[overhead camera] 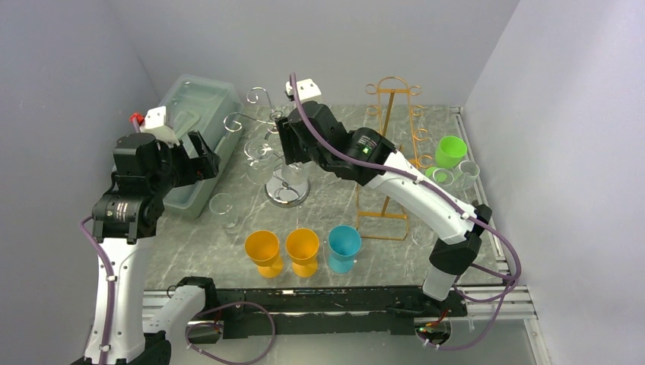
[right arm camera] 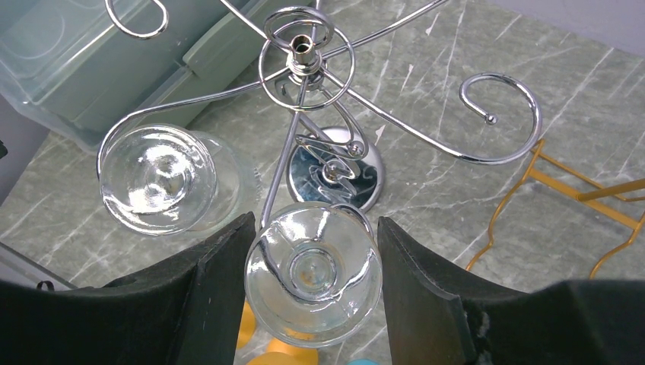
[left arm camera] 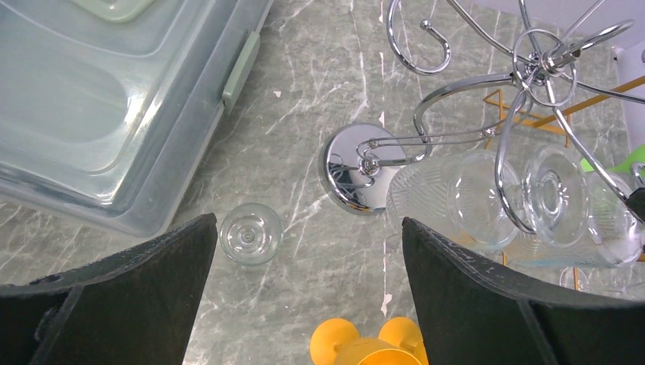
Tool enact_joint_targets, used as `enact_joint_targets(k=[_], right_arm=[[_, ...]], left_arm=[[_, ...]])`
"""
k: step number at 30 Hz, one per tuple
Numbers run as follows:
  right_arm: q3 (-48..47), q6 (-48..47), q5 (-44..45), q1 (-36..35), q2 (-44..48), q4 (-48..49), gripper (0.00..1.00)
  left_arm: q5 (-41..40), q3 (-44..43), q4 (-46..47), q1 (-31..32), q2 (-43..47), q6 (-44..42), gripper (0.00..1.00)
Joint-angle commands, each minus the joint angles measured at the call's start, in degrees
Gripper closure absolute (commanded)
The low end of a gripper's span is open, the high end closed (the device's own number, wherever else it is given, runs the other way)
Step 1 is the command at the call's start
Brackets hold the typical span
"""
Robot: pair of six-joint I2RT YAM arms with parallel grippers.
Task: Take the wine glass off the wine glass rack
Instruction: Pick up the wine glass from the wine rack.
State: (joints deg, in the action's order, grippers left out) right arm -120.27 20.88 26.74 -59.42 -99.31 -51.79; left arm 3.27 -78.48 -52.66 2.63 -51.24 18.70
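Note:
A chrome wine glass rack [overhead camera: 287, 192] stands mid-table, with two clear wine glasses hanging upside down from its arms. In the right wrist view one wine glass [right arm camera: 313, 274] hangs between my right gripper's [right arm camera: 313, 285] fingers, closed on it; both pads press its rim. The second glass [right arm camera: 157, 179] hangs to its left from the curled end of a rack arm. My left gripper [left arm camera: 308, 293] is open and empty, above the table left of the rack base [left arm camera: 357, 167]. Both hanging glasses [left arm camera: 471, 198] show at its right.
A clear glass [overhead camera: 223, 205] stands upright on the table near my left gripper [overhead camera: 207, 161]. A clear plastic bin [overhead camera: 194, 125] lies at the back left and a gold wire rack [overhead camera: 389, 152] at the right. Two orange cups [overhead camera: 264, 249], a blue cup [overhead camera: 344, 245] and a green cup [overhead camera: 450, 150] stand around.

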Motion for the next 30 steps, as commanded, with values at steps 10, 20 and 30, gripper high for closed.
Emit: enact_joint_targets(k=[10, 20, 30], right_arm=[[-4.89, -2.26, -0.37, -1.0, 0.43, 3.98, 0.68], [-6.02, -3.68, -0.02, -1.29, -0.39, 4.34, 0.68], [-8.22, -5.09, 0.18, -1.29, -3.25, 4.43, 0.68]], left_arm=[[1.78, -1.77, 2.91, -0.26, 0.24, -1.2, 0.04], [2.11, -1.28, 3.23, -0.23, -0.15, -1.21, 0.04], [2.68, -1.22, 3.49, -0.22, -0.25, -0.84, 0.04]])
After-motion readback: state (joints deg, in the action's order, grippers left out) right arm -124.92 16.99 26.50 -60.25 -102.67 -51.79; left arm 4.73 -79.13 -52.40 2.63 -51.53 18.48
